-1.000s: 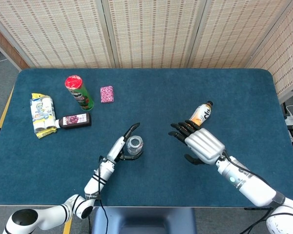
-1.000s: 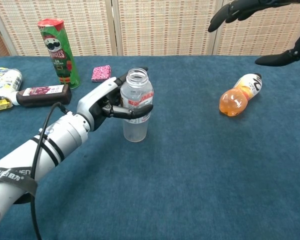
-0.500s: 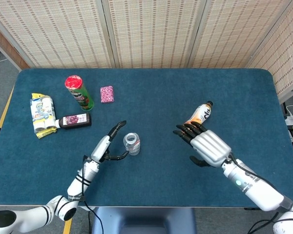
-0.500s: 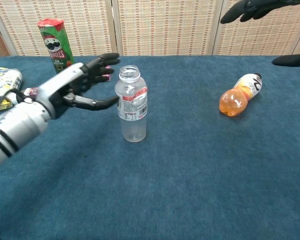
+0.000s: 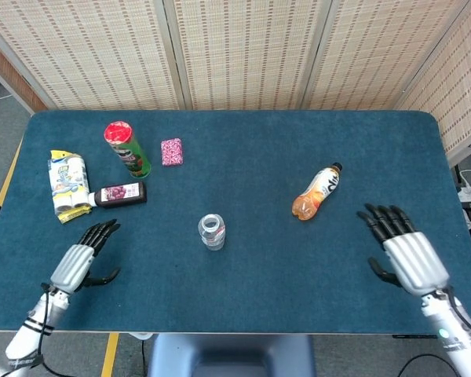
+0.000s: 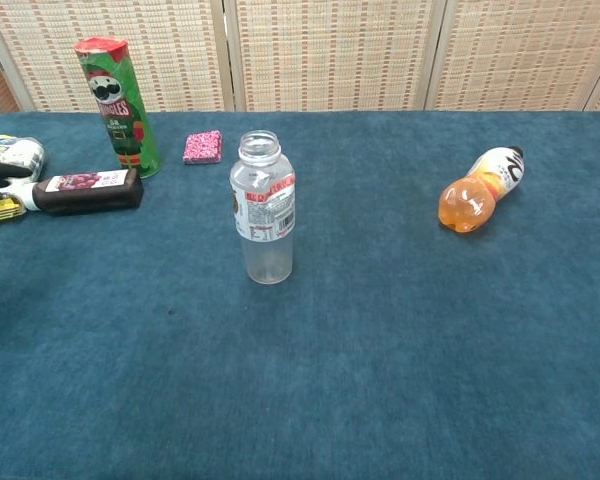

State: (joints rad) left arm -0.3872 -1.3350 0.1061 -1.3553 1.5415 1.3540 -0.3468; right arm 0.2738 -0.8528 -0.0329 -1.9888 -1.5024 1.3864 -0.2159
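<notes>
Blue tabletop [image 5: 243, 141]: our left hand [image 5: 80, 260] and right hand [image 5: 403, 253] hover empty, fingers spread, well apart from the uncapped clear bottle [image 6: 263, 208] standing between them. Its red-and-white label is unreadable; the green can [image 6: 117, 105] shows a Pringles face.

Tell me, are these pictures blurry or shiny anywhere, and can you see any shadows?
Head view: sharp and evenly lit, no glare on the blue table; only faint shadows beside the clear bottle and the orange bottle. Chest view: also sharp; the clear bottle catches small bright highlights, and a dark smudge at the left edge is too unclear to name.
</notes>
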